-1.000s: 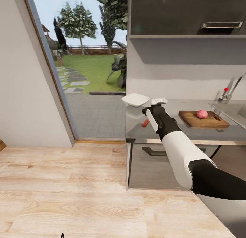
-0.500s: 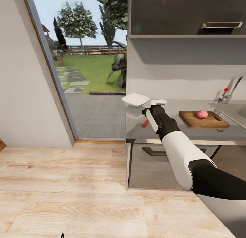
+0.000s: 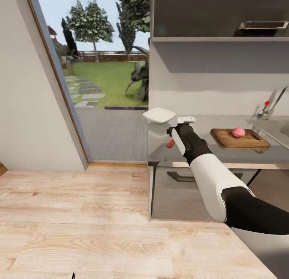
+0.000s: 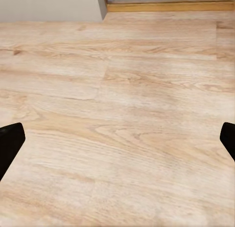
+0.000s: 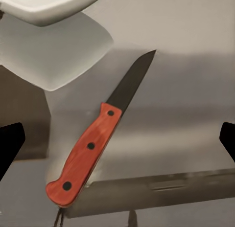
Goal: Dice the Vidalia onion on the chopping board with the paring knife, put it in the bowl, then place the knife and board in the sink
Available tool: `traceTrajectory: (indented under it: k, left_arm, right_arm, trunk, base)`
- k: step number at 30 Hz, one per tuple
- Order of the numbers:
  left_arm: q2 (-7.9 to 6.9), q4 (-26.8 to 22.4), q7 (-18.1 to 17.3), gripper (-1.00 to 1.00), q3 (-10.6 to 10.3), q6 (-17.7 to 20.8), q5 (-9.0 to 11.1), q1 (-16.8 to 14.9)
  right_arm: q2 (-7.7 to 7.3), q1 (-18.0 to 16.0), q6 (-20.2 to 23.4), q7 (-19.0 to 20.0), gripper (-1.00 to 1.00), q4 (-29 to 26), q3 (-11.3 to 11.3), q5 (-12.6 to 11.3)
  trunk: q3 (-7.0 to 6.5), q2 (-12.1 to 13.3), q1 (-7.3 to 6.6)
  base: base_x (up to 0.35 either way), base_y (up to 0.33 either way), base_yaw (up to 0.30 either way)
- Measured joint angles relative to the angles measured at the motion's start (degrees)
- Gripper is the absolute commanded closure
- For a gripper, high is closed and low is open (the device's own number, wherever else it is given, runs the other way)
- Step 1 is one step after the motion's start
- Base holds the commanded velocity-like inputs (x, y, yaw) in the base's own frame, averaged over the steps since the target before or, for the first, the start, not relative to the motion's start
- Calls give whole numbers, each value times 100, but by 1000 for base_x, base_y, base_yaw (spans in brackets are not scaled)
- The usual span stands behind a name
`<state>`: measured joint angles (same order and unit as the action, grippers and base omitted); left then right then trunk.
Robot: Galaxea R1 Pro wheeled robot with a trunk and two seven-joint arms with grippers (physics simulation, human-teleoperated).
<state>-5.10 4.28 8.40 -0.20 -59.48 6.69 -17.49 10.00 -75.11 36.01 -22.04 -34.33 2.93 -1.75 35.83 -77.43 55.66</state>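
Note:
The paring knife (image 5: 88, 156) lies flat on the grey countertop (image 3: 224, 154), red handle nearest the counter's front edge, dark blade pointing away from it. My right gripper (image 5: 118, 141) hovers over the knife, open, a fingertip on either side and nothing held. In the head view my right arm (image 3: 208, 174) reaches to the knife handle (image 3: 171, 143), just in front of the white bowl (image 3: 159, 115). The pinkish Vidalia onion (image 3: 238, 132) rests whole on the chopping board (image 3: 241, 140). The sink (image 3: 277, 128) shows at the right edge. My left gripper (image 4: 117, 141) hangs open over the wooden floor.
A chrome tap with a red knob (image 3: 268, 104) stands behind the sink. A dark wall cabinet (image 3: 220, 14) hangs above the counter. The counter's left end (image 3: 149, 166) borders a glass door onto a garden. Light wooden floor (image 3: 80, 223) spreads to the left.
The head view has shifted slightly, so the camera moved. The right arm, knife, onion and board hold their places.

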Motion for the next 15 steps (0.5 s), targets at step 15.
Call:
traceTrajectory:
  k: [15]
  left_arm:
    - [0, 1, 0, -100, 0, 0, 2, 0]
  right_arm:
    - [0, 5, -24, 118, -100, 159, -9, 0]
  trunk:
    - [131, 0, 0]
  base:
    - [0, 0, 0]
